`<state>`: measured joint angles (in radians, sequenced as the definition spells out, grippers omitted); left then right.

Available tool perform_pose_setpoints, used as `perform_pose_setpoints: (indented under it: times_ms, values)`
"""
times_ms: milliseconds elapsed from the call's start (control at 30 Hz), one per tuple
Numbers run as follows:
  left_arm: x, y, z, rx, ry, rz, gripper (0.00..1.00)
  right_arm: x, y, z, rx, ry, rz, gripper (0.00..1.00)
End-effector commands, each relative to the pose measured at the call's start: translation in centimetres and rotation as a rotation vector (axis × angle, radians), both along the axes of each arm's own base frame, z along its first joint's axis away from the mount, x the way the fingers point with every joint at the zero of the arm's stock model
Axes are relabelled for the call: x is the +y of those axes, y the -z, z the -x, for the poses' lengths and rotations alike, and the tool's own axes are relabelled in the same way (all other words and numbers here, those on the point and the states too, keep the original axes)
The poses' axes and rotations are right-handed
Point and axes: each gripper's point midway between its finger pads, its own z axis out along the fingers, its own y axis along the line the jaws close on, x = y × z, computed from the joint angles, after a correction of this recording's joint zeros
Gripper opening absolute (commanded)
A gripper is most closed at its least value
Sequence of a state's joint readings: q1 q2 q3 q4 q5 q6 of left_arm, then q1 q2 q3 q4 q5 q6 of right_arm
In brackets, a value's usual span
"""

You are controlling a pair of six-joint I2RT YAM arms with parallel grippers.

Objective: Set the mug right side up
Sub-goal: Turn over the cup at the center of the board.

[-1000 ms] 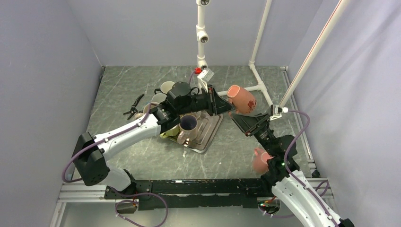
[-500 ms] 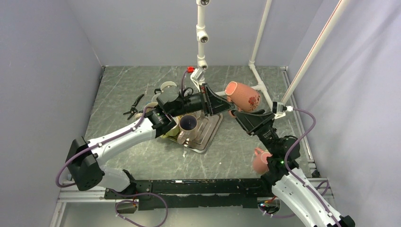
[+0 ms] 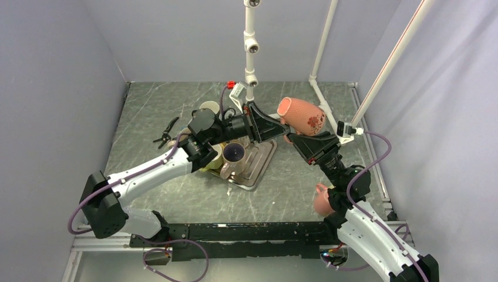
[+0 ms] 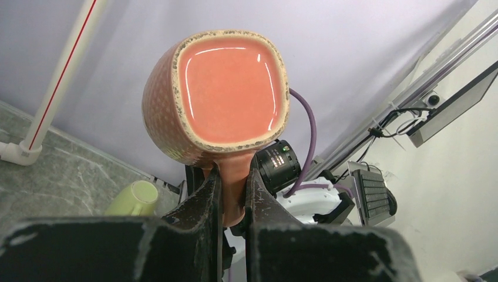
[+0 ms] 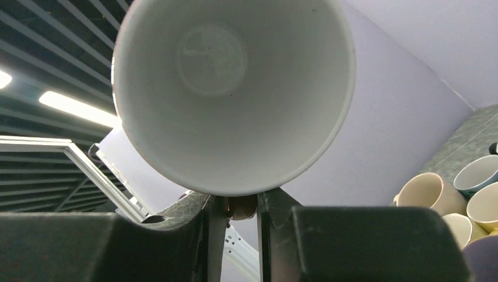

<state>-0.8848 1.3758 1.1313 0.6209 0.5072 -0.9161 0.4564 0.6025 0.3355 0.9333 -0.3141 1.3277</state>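
Left arm [image 3: 150, 174]: white shells, black joint housings, bolted at one end of the base rail [image 3: 235, 238].
Right arm [image 3: 367, 241]: same white and black, at the rail's other end.
Cable [image 3: 82, 205]: purple, one along each arm, coiled below the rail.
Left gripper [image 4: 233, 194], right gripper [image 5: 235, 205]: matte black, scuffed edges.

Pale lilac walls [image 3: 59, 70], grey marbled tabletop [image 3: 158, 100], white pipe frame [image 3: 250, 23].
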Motion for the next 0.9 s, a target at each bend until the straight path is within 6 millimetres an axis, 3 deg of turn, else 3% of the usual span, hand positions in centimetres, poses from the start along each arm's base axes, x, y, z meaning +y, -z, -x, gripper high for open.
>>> perform_pose_setpoints:
  times_ms: [0, 67, 167, 300, 367, 567, 867]
  values:
    - [0.3, 0.7, 1.2, -0.014, 0.043, -0.016, 0.02, -1.6, -6.1, 3.8, -0.249, 0.006, -0.091, 0.18]
    - [0.3, 1.1, 1.1, -0.002, 0.033, -0.034, 0.08, -1.5, -6.3, 3.8, -0.269, 0.022, -0.067, 0.0]
    - [0.4, 1.9, 0.6, 0.009, 0.002, -0.078, 0.32, -1.3, -5.9, 3.0, -0.257, 0.071, -0.014, 0.0]
    - [1.2, 2.8, -0.1, 0.001, -0.076, -0.123, 0.74, -1.3, -5.0, 1.7, -0.256, 0.163, 0.071, 0.0]
    - [1.9, 3.2, -0.5, -0.008, -0.126, -0.157, 0.83, -1.2, -4.6, 1.2, -0.255, 0.201, 0.123, 0.0]
    - [6.1, 4.2, -0.8, -0.073, -0.292, -0.327, 0.9, -1.8, -1.3, -2.0, -0.181, 0.387, 0.44, 0.0]
    - [15.9, 9.2, -1.9, -0.039, -0.625, -0.707, 0.9, -3.5, 6.9, -6.6, -0.106, 0.515, 1.005, 0.0]
